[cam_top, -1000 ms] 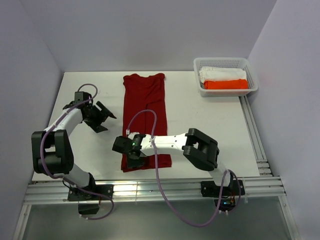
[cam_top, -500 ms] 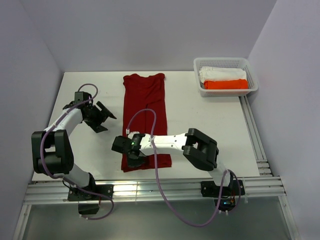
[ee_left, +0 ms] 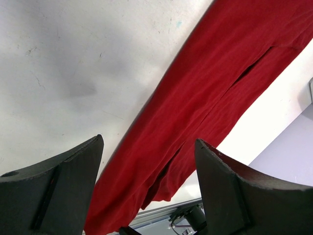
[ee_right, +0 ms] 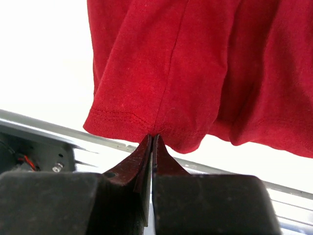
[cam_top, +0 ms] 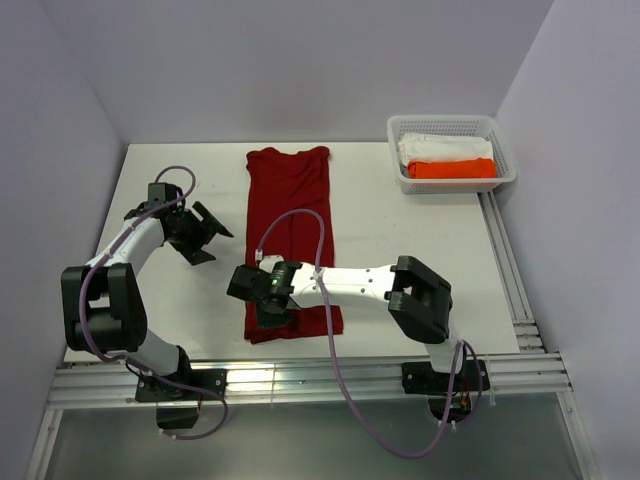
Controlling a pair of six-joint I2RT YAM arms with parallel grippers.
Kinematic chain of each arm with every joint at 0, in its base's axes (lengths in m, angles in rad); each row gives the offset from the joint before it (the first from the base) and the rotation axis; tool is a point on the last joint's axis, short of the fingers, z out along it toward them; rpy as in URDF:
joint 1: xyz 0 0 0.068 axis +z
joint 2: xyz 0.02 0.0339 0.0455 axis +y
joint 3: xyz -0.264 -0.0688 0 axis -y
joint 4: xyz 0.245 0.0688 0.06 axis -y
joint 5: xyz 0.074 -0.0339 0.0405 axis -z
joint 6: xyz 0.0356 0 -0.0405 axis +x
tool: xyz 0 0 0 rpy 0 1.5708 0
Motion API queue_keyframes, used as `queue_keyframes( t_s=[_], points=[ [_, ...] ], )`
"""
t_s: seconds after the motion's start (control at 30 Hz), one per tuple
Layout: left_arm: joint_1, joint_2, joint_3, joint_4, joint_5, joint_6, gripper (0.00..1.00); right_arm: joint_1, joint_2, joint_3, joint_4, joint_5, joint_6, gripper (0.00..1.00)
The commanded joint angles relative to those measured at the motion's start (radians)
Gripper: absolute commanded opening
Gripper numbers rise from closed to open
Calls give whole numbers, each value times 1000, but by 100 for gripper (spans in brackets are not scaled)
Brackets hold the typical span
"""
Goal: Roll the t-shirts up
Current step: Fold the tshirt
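Note:
A dark red t-shirt (cam_top: 290,200) lies folded into a long narrow strip down the middle of the white table (cam_top: 400,230), neck end far, hem near. My right gripper (cam_top: 268,306) is at the near left corner of the strip. In the right wrist view it (ee_right: 152,136) is shut, pinching the stitched hem of the t-shirt (ee_right: 195,63). My left gripper (cam_top: 206,234) hovers left of the strip, apart from it and open. Between its fingers (ee_left: 149,144) the left wrist view shows the t-shirt (ee_left: 210,88) and bare table.
A white mesh basket (cam_top: 505,172) stands at the far right corner, holding a white bundle (cam_top: 445,147) and a bright orange bundle (cam_top: 452,169). A metal rail (cam_top: 300,378) runs along the near table edge, just below the hem.
My right gripper has closed on the hem at the near left corner. The right arm's elbow shifted slightly right. The left arm has stayed where it was.

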Motion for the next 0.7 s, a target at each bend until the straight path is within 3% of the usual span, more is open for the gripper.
queue_keyframes(
  t_s=[0.0, 0.4, 0.47, 0.67],
  points=[
    [-7, -33, 21, -17, 18, 32, 80, -2, -64, -25, 23, -14, -3, 4],
    [-21, -20, 41, -47, 18, 58, 80, -4, -29, -38, 104, -112, -21, 7],
    [-24, -22, 44, -58, 32, 68, 80, -2, -33, -45, 106, -108, -15, 0],
    [-71, -207, -93, -87, 56, 33, 81, -19, -61, -75, 125, -95, 10, 0]
  ],
)
